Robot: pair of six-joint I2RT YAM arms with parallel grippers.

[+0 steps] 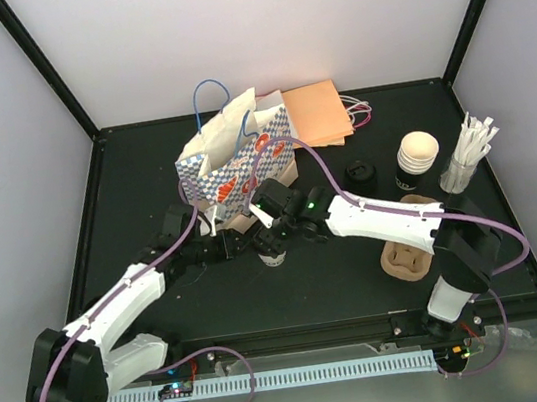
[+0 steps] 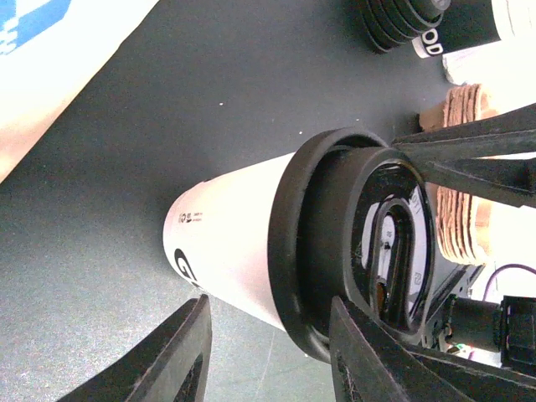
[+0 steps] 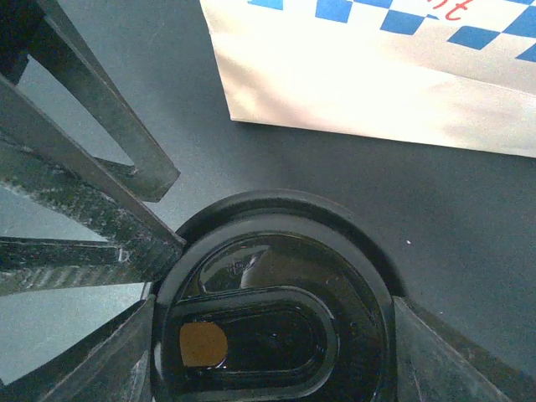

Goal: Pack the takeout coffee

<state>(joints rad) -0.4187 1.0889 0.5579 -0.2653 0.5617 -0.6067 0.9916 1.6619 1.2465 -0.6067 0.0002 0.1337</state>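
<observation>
1. The takeout coffee (image 1: 272, 251), black lid (image 3: 276, 327) on, stands upright on the desk (image 1: 313, 295), just in front of the checkered paper bag (image 1: 237, 160).
2. The right arm's fingers (image 3: 100, 360) clasp its lid from both sides.
3. The left arm's fingers (image 2: 180, 360) are at one side of the lid; whether they touch it, I cannot tell.

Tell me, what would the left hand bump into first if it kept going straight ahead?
The coffee cup with the black lid. It sits directly ahead, apparently just beyond the fingertips of the left hand, though depth is hard to judge.
</observation>
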